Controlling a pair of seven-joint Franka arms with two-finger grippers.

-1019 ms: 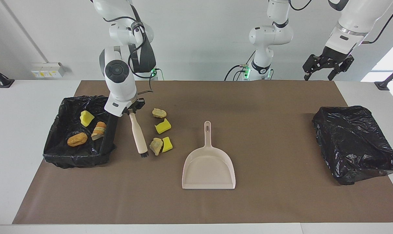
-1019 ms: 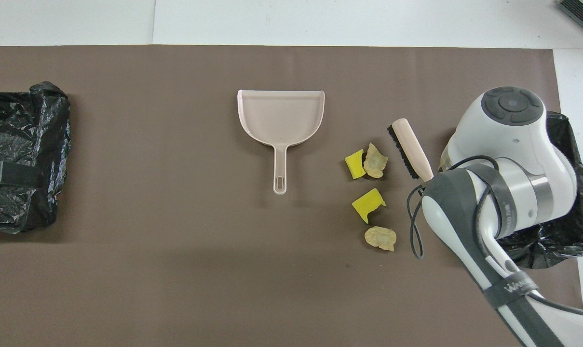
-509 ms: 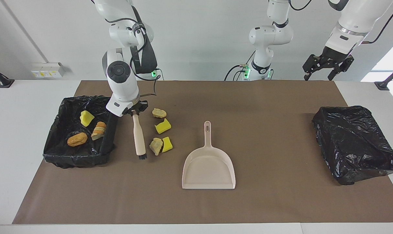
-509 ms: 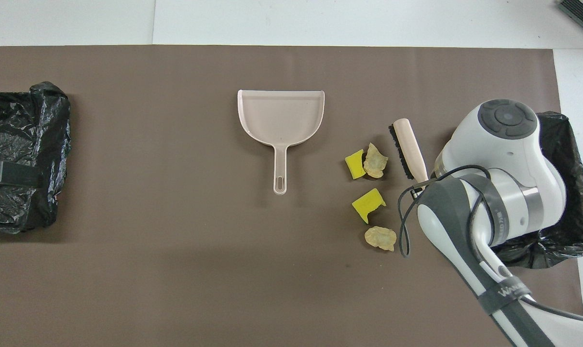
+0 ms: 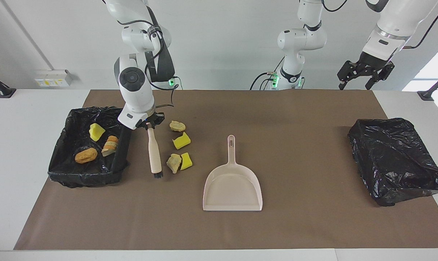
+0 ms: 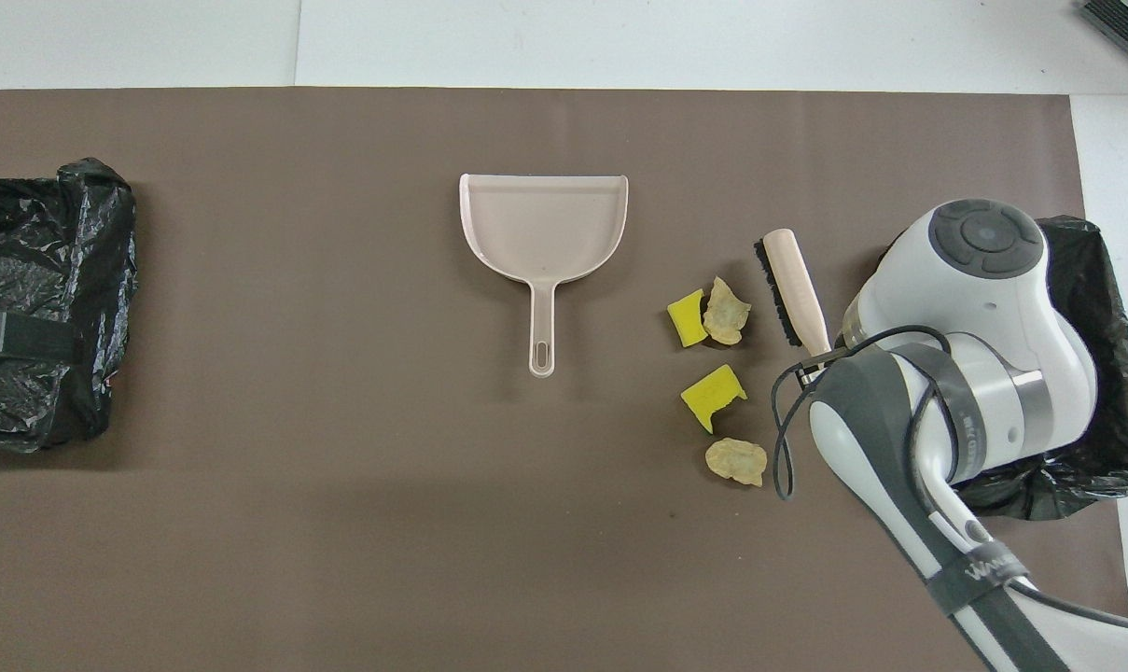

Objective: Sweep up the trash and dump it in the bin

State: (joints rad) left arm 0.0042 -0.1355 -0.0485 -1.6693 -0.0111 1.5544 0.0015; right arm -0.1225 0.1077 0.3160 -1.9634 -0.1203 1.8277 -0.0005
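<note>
Inside bin (image 5: 61,168): three trash scraps (image 5: 86,155). Right jaws clamp brush (image 5: 154,154); left jaws wide.

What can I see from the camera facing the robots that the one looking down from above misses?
Only the facing view shows the three scraps inside the bin at the right arm's end, and the left gripper waiting open in the air. Only the overhead view shows the brush's bristles along one side. Both show the dustpan, four loose scraps and the right gripper shut on the brush.
</note>
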